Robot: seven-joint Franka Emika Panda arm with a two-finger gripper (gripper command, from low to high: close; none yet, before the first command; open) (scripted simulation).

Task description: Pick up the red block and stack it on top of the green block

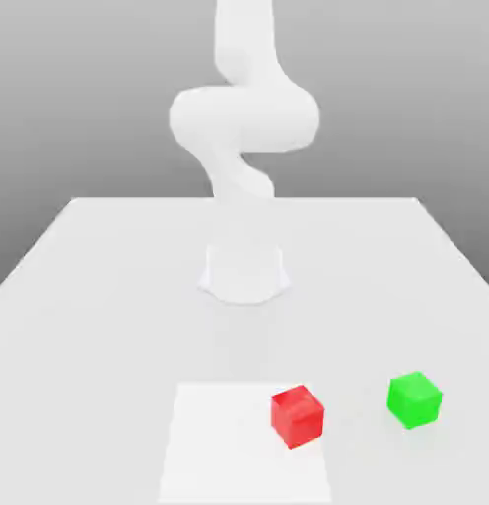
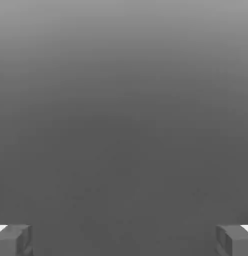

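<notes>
The red block (image 1: 298, 416) sits on the table near the front, on the right part of a lighter square patch. The green block (image 1: 415, 399) rests on the table to the exterior view's right of it, about a block's width away, not touching. In the hand view my gripper (image 2: 124, 241) is open: its two grey fingertips (image 2: 14, 240) stand far apart with nothing between them, facing plain grey background. The white arm (image 1: 244, 113) rises from its base and runs up past the top of the exterior view.
The arm's round base (image 1: 244, 272) stands mid-table behind the blocks. The white table (image 1: 101, 296) stretches wide to both sides. The pale square patch (image 1: 224, 444) reaches the front edge.
</notes>
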